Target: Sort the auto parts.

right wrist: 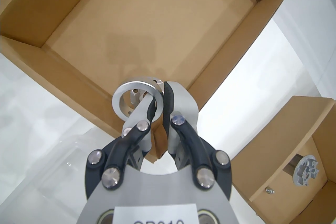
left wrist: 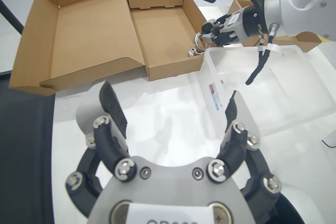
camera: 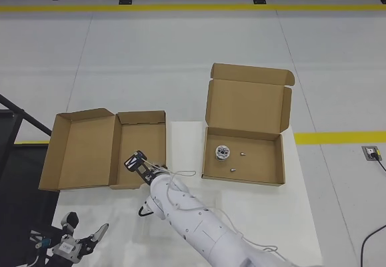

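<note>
My right gripper (right wrist: 158, 96) is shut on a silver metal ring (right wrist: 136, 80), one finger through its hole. It holds the ring just above the near right corner of the left cardboard box (camera: 139, 137). Under the ring, a small metal part (left wrist: 193, 51) lies in that corner of the box. The left wrist view shows the same gripper (left wrist: 203, 37) and ring (left wrist: 196, 41) from the front. My left gripper (left wrist: 169, 93) stands open and holds nothing, high over the table's near left corner (camera: 79, 240).
The right cardboard box (camera: 246, 175) holds a round toothed part (camera: 222, 153) and two small bolts (camera: 242, 152). A clear plastic tray (left wrist: 262, 93) sits on the white table in front of the boxes. Both box lids stand open.
</note>
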`<action>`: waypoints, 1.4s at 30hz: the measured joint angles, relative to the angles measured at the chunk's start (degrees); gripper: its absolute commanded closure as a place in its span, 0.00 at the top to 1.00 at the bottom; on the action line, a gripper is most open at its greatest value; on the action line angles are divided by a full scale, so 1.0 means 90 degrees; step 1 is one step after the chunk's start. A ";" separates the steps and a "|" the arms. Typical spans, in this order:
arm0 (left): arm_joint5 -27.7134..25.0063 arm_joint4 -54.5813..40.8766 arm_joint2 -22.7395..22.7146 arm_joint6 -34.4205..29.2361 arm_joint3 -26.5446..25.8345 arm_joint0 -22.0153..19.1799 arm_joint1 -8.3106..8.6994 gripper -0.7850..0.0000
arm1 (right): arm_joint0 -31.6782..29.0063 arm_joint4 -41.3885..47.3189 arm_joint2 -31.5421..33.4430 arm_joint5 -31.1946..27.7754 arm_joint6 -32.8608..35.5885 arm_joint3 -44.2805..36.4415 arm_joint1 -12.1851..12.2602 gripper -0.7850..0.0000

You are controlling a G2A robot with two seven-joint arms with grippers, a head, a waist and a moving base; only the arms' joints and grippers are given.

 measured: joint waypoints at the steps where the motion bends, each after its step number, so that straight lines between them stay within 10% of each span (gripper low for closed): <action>1: 0.0000 0.0000 0.0000 0.0000 0.0000 0.0000 0.0000 1.00 | -0.0003 0.0023 -0.0014 0.0005 0.0007 0.0000 0.0000 0.17; 8: 0.0000 0.0000 0.0000 0.0000 0.0000 0.0000 0.0000 1.00 | 0.0011 0.0192 -0.0122 0.0056 0.0015 0.0016 0.0010 0.42; 25: 0.0000 0.0000 0.0000 0.0000 0.0000 0.0000 0.0000 1.00 | 0.0111 0.0645 -0.0253 0.0498 -0.0642 -0.0178 0.0063 0.38; 42: 0.0000 0.0000 0.0000 0.0000 0.0000 0.0000 0.0000 1.00 | -0.0086 0.0984 0.0325 -0.0148 -0.3534 -0.0692 0.0346 0.43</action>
